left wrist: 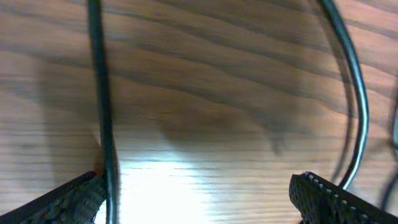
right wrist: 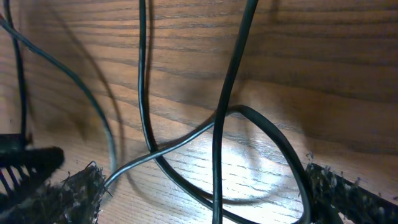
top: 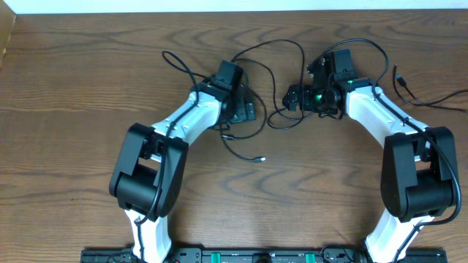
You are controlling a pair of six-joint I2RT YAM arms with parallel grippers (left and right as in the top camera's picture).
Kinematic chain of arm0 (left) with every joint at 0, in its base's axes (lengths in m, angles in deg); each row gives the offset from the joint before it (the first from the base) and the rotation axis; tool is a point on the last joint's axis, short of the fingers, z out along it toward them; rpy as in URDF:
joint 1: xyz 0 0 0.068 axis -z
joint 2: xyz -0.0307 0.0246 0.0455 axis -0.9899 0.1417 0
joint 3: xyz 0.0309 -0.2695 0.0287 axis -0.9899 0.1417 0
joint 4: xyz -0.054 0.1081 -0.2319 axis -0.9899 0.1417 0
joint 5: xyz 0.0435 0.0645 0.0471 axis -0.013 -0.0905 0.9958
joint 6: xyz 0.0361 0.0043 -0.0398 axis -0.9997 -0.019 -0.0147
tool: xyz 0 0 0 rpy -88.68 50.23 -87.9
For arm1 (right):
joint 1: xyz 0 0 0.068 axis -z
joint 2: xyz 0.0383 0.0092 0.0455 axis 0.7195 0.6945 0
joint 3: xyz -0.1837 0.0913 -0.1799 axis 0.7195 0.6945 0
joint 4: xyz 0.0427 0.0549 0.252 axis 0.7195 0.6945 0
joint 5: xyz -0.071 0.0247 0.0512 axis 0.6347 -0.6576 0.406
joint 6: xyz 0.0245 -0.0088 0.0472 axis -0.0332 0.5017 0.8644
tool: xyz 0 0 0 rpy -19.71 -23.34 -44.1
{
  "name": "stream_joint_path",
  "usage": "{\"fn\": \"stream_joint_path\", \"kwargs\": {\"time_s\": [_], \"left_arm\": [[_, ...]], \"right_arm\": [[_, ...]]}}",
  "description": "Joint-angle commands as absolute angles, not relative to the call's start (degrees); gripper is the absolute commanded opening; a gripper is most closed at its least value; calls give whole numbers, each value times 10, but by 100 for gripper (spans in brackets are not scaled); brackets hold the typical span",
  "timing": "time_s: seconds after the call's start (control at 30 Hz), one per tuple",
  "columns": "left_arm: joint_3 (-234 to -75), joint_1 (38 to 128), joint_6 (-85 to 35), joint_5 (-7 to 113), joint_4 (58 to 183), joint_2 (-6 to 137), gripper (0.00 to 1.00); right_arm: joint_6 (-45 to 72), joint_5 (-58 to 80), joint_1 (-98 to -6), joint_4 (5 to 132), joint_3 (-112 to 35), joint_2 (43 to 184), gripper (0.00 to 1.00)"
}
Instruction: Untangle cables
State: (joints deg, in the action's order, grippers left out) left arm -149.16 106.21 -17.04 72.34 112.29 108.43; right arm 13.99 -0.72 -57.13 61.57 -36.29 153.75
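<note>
At upper centre of the overhead view, the black cables [top: 270, 48] lie in crossed loops on the table [top: 73, 88], none lifted. The left gripper [left wrist: 199, 208] stands wide and low, a strand beside each finger, holding nothing. The right gripper [right wrist: 208, 199] is equally wide and straddles a crossing, apparently ready to pinch. A separate cord [top: 420, 96] lies at far right. Overlapping strands obstruct a clean pick.
</note>
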Motion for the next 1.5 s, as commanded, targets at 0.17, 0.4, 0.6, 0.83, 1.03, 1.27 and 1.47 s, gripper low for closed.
{"fn": "stream_joint_path", "kwargs": {"time_s": [0.17,0.4,0.6,0.83,1.03,1.27,1.47], "left_arm": [[-1477,1117,-140,691,1077,1095,98],[-1477,1123,-140,692,1063,1095,98],[-1477,1090,-153,673,1063,1078,98],[-1477,1038,-183,647,1067,1001,98],[-1477,997,-195,649,1068,949,98],[-1477,963,-198,726,1111,954,98],[-1477,940,-196,742,1139,957,98]], "right_arm": [[133,-6,-577,617,-360,1529,99],[133,-5,-577,617,-360,1529,99],[133,3,-577,617,-360,1529,99],[75,76,-577,614,-360,1529,99],[65,176,-577,578,-360,1529,99],[-17,165,-578,489,-360,1529,99],[-22,119,-577,451,-360,1541,99]]}}
